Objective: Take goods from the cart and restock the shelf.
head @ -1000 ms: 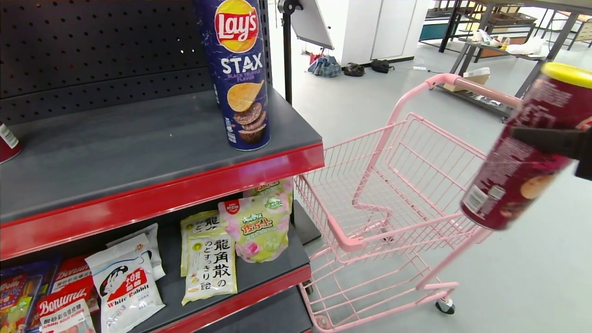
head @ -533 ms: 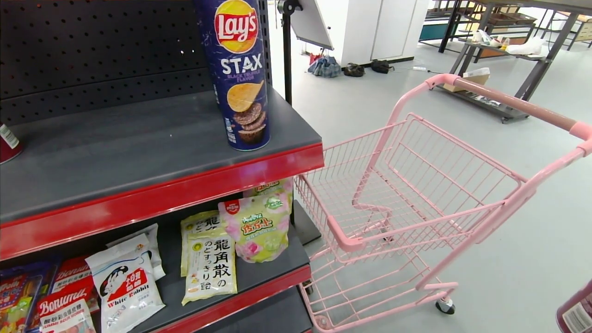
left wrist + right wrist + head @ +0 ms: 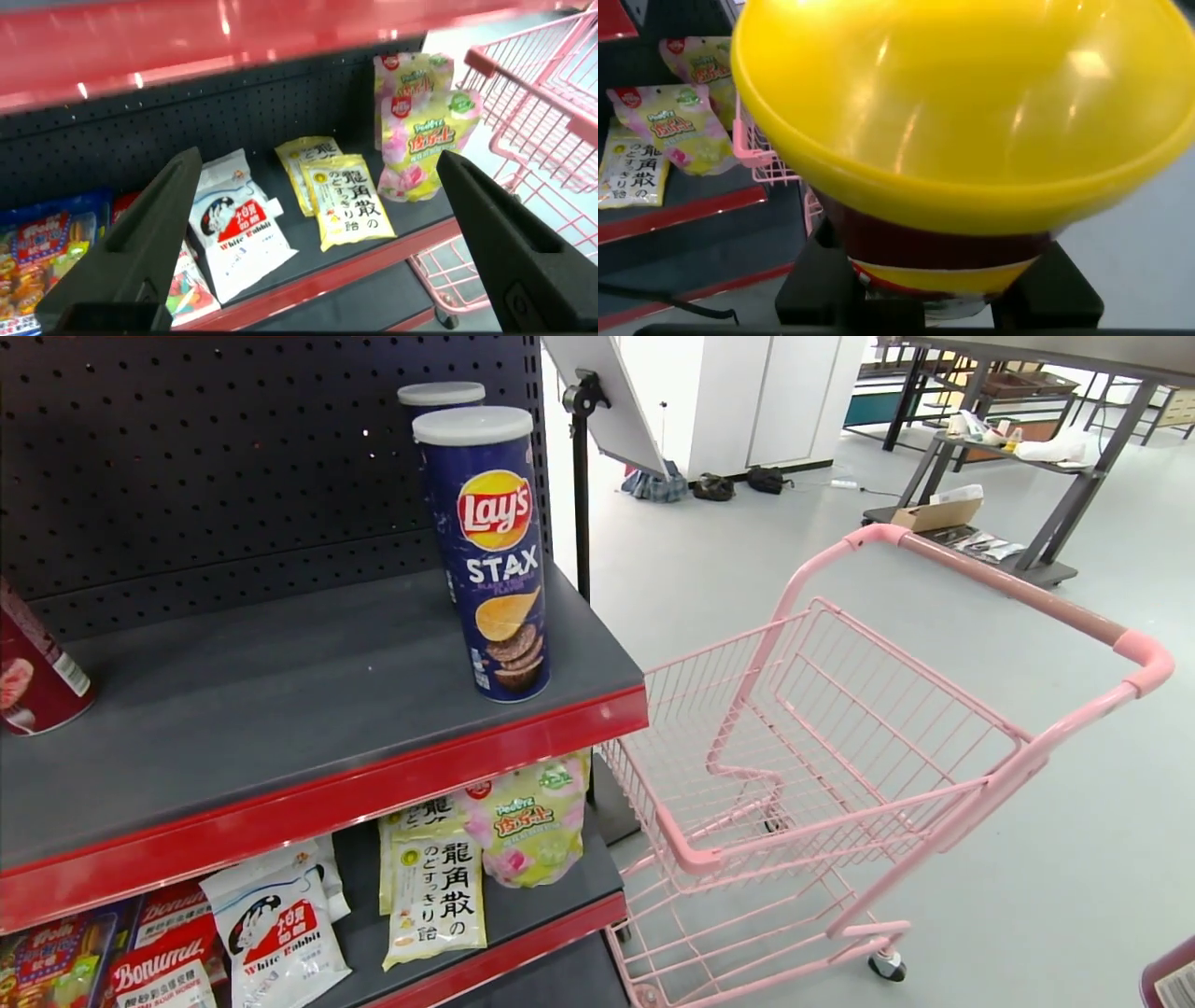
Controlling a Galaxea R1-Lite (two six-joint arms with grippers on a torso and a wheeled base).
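Presently: dark-red chip canister, yellow lid, clamped in right end effector, clear of grey red-edged shelf, unplaced. On shelf: two blue white-lidded canisters. Below shelf: left end effector, spread apart. Beside shelf: pink wire cart, apparently unloaded.

Pale grey floor, smooth, evenly lit. White cabinet at back; 2 dark bags and bundled cloth at its foot. Tilted white board on black stand. Far right: dark-framed tables, cardboard box low beneath.
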